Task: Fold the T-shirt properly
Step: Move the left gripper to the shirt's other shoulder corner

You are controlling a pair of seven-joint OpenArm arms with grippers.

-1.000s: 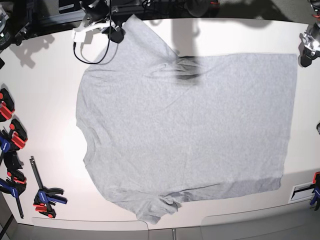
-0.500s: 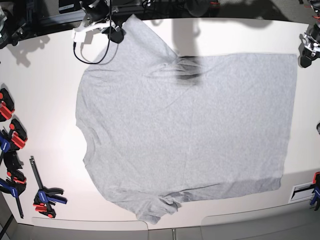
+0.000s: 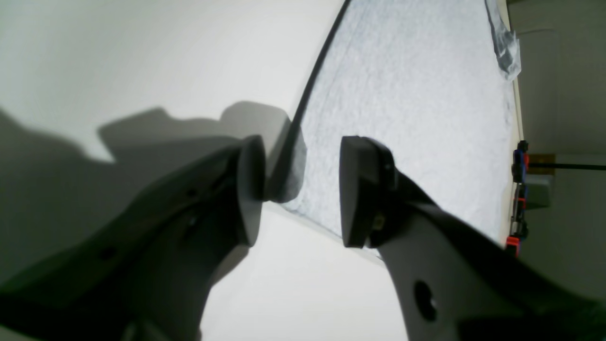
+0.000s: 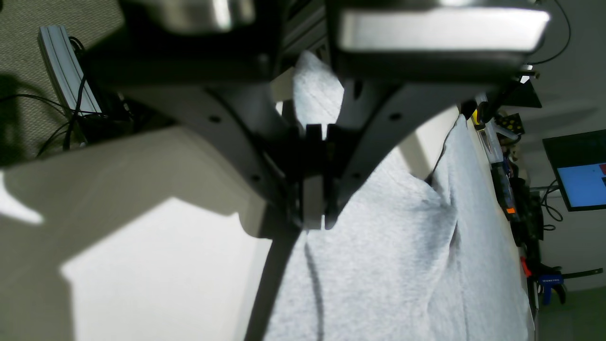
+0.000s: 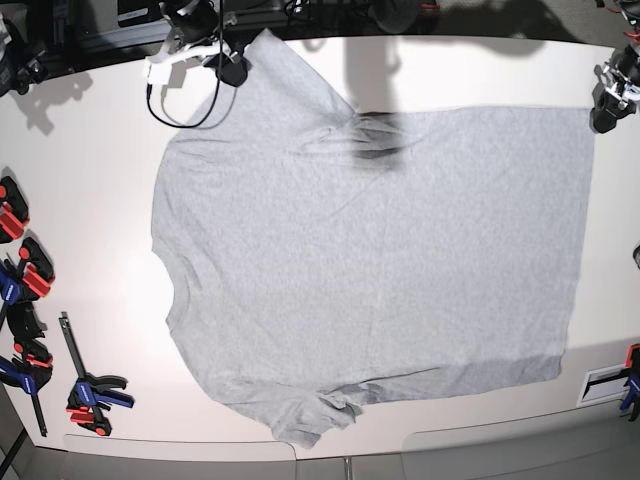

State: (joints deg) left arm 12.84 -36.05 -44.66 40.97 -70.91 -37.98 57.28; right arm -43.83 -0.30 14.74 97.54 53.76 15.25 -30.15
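Note:
The light grey T-shirt (image 5: 370, 260) lies spread flat on the white table (image 5: 80, 180), plain side up, with its collar toward the left and its hem to the right. My left gripper (image 5: 604, 115) stands open at the far hem corner. In the left wrist view its fingers (image 3: 248, 189) straddle that corner of the T-shirt (image 3: 416, 118), low over the table. My right gripper (image 5: 230, 70) is shut beside the far sleeve. In the right wrist view the right gripper (image 4: 315, 189) hangs just over the edge of the T-shirt (image 4: 378, 265). I cannot tell whether any cloth is pinched.
Several red, blue and black clamps (image 5: 90, 392) line the table's left edge, and more (image 5: 630, 385) sit at the lower right. A black cable loop (image 5: 185, 110) lies by the right gripper. A monitor (image 4: 580, 184) stands beyond the table.
The left gripper has shifted very slightly at the hem corner. The T-shirt and the right gripper stay as they were.

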